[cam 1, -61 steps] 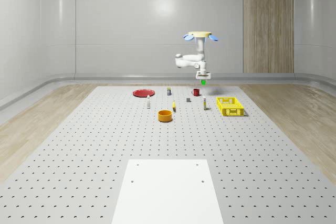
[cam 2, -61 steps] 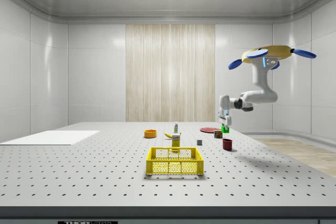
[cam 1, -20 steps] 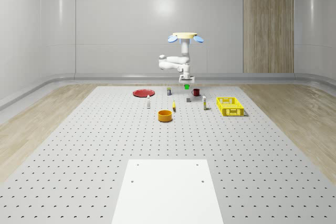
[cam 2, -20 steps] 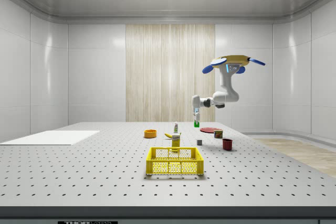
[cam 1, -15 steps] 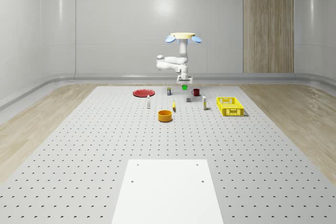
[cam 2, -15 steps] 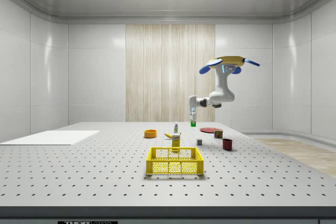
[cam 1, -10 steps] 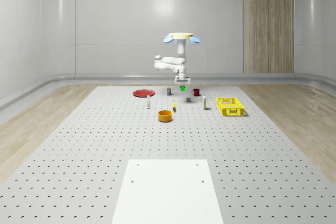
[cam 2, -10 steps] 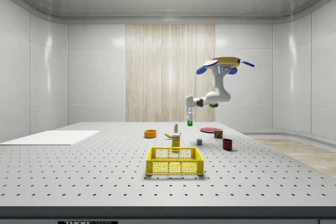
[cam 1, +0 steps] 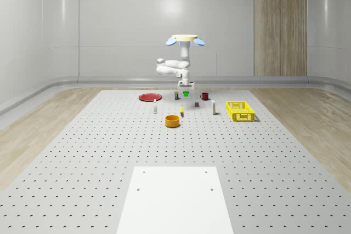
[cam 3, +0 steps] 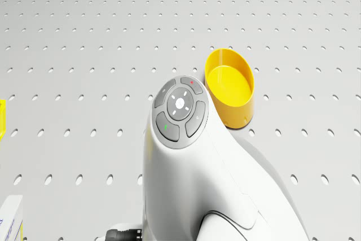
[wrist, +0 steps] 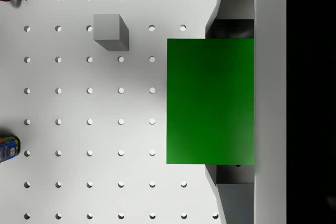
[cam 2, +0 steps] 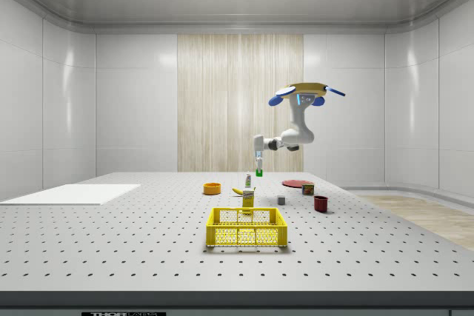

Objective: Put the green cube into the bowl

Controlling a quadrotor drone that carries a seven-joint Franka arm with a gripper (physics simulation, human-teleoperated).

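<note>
One green cube (wrist: 210, 108) sits tight between the fingers of your gripper (cam 1: 186, 92) — held high above the table (cam 1: 82, 190), not yet over the bowl. Your drone (cam 1: 184, 39) hovers in the air over the far part of the table, near the small gray block (wrist: 110, 32) and the red mug (cam 1: 204, 96). From the drone, the yellow bowl (cam 3: 229, 86) lies at about one o'clock, past the arm (cam 3: 186, 156). You are in the carry step. Next, I think you need to bring the cube right over the bowl's open top, come down a little, then let go — too early, and it may bounce off the rim.
</note>
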